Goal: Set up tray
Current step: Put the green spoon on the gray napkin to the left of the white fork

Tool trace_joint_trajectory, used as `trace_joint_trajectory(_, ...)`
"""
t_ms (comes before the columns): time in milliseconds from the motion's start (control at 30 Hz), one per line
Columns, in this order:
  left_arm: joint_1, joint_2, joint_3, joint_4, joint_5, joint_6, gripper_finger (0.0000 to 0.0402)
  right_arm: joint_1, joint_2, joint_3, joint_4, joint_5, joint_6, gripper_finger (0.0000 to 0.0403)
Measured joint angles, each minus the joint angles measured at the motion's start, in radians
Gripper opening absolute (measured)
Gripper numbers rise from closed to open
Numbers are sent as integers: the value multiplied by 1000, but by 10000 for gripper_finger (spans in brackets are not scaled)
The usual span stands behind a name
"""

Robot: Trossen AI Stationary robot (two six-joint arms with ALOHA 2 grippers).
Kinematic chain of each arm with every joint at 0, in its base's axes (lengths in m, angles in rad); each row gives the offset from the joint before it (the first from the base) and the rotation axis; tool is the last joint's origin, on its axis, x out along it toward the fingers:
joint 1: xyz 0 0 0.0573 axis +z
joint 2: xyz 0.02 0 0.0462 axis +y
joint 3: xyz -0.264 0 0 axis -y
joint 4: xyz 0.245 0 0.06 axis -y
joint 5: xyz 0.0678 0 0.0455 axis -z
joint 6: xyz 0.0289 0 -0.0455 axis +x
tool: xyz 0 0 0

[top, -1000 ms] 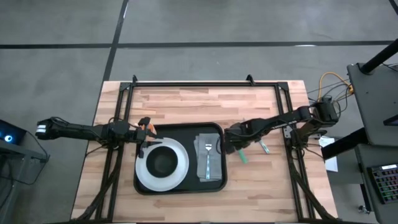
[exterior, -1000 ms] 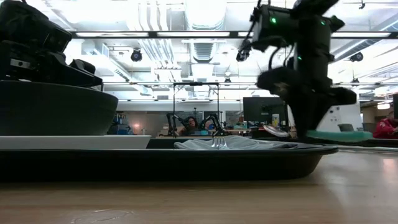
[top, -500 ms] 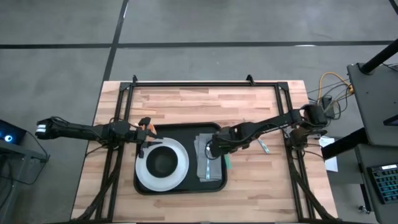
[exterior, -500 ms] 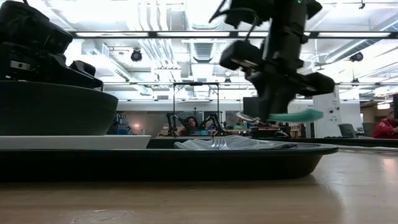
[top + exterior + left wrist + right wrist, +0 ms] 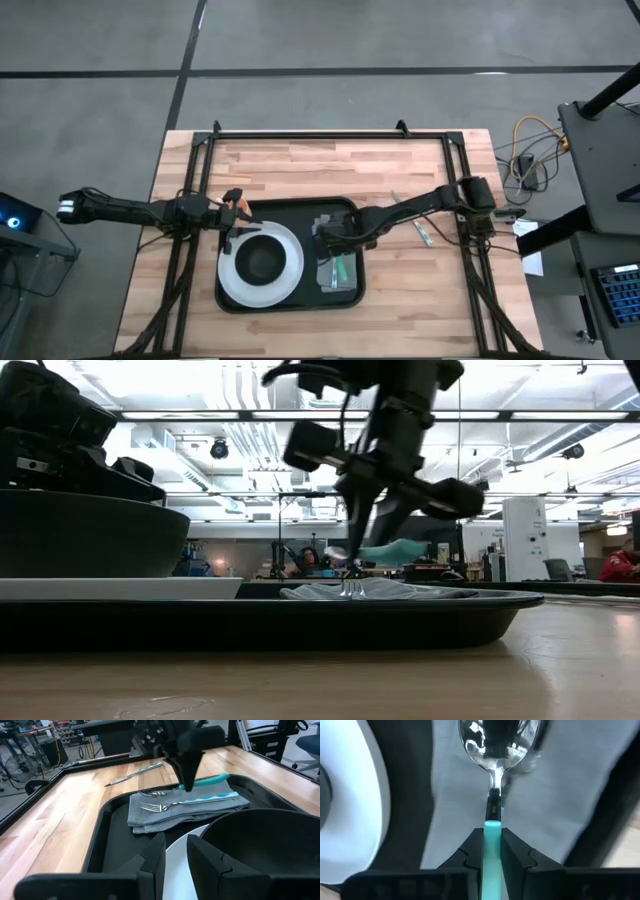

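The black tray (image 5: 290,204) holds a white plate (image 5: 238,288) with a dark bowl (image 5: 262,260) and a grey folded cloth (image 5: 352,280). A fork (image 5: 185,802) lies on the cloth. My right gripper (image 5: 332,240) hangs over the cloth, shut on a teal-handled spoon (image 5: 210,780). My left gripper (image 5: 232,220) waits open at the tray's far left corner, its fingers just above the plate's rim (image 5: 176,847). My right gripper pinches the spoon's teal handle (image 5: 492,832) between its two fingers, at the handle's end nearest the metal neck. The fingers (image 5: 187,770) come from above, pointing down, across the spoon. The spoon is held about level just above the cloth (image 5: 560,795), its bowl (image 5: 495,740) forward.
A knife (image 5: 425,235) lies on the bare wood to the right of the tray. The dark bowl (image 5: 260,845) stands close beside my left gripper. A metal frame (image 5: 330,135) runs along the table's far edge and down both sides.
My right gripper has carried the spoon toward the table's left, from beside the tray's right rim to a place over the grey cloth. It has stayed shut on the handle. The spoon has travelled with it, still lifted.
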Motion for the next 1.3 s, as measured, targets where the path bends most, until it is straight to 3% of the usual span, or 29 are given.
trace_joint_trajectory(300,0,1,0,0,0,0,62,7,74,99,1,26,81,30)
trace_joint_trajectory(733,0,3,0,0,0,0,62,79,108,113,28,73,228,30)
trace_joint_trajectory(1300,0,6,0,0,0,0,62,58,161,112,77,99,197,30)
